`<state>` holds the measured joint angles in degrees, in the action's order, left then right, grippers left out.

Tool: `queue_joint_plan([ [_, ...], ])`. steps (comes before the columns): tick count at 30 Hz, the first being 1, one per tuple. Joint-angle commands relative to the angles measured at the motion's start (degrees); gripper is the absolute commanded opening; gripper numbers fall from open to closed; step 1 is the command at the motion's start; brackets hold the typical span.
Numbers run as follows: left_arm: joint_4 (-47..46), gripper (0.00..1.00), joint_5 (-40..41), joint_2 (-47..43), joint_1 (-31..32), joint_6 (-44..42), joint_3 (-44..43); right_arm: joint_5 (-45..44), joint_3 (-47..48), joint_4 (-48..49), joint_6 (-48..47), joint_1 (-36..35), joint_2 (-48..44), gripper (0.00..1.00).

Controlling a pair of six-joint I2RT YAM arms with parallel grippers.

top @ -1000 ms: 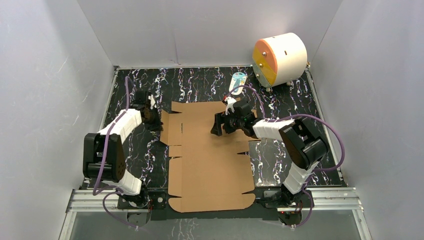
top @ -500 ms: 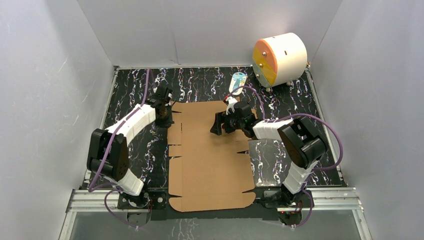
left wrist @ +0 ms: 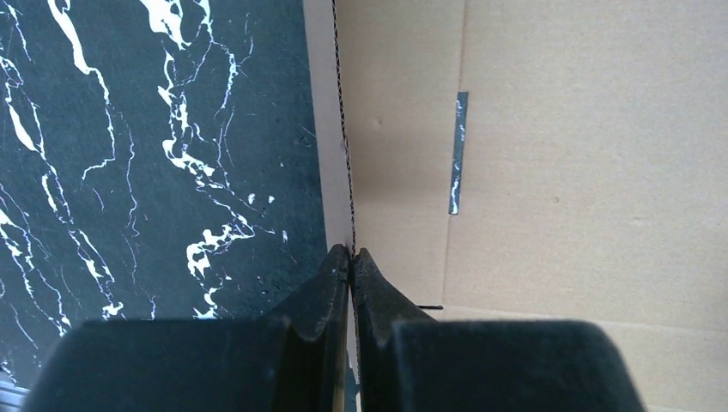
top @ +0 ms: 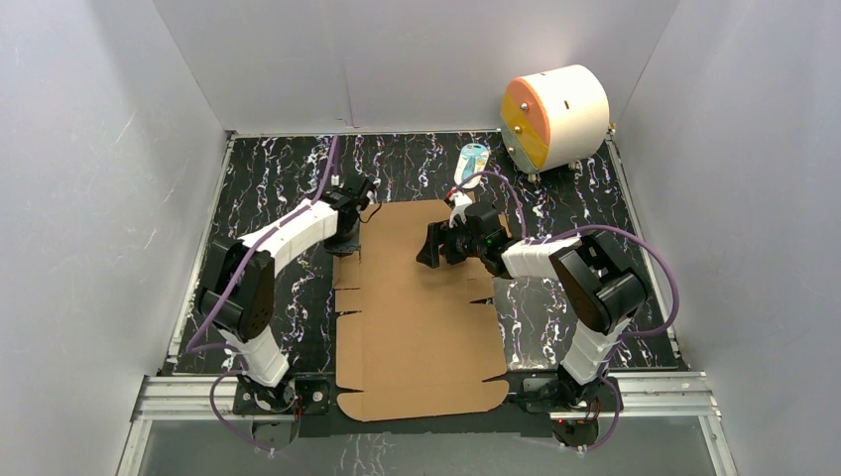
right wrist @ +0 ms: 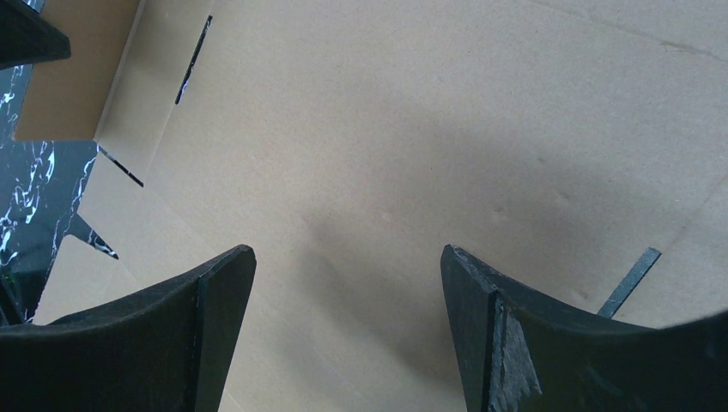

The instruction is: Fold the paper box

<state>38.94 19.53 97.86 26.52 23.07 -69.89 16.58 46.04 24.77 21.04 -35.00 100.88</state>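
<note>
- Top view: the flat box (top: 417,307) is lying mid-counter (top: 268,178), probably light, stiff and ready to bend at its creases; flap edges are offering the best hold. White walls (top: 99,149) are enclosing it.
- Left wrist: left jaws are pinching together on the raised flap (left wrist: 330,129) at the box's 10 o'clock.
- Right wrist: right jaws are hanging wide apart over bare cardboard.

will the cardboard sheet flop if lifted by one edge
The paper box lies thin and mostly flat, so it would probably bend along its creases. It looks light, likely sliding on the table when pushed.
</note>
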Motion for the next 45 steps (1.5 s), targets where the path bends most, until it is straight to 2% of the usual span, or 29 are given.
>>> queue_joint_plan([
  [1,2.5,0.0,1.5,0.2,3.4,1.2,-4.4,-0.2,-1.0,0.9,0.7,-0.3,1.2,0.88],
  [8,6.0,0.0,3.8,2.1,6.9,2.5,-8.8,-0.5,-1.0,1.1,0.9,-0.3,0.8,0.89],
  [27,8.9,0.13,5.9,8.3,13.8,3.9,-15.9,-1.3,-2.1,2.8,2.1,-0.3,0.5,0.89],
  [33,9.1,0.14,6.0,10.3,15.7,4.2,-17.7,-1.2,-2.4,3.2,2.3,-0.3,0.6,0.89],
  [45,10.6,0.16,9.3,10.6,16.6,5.0,-19.6,-0.5,-1.8,2.4,1.2,-0.3,-1.4,0.9],
])
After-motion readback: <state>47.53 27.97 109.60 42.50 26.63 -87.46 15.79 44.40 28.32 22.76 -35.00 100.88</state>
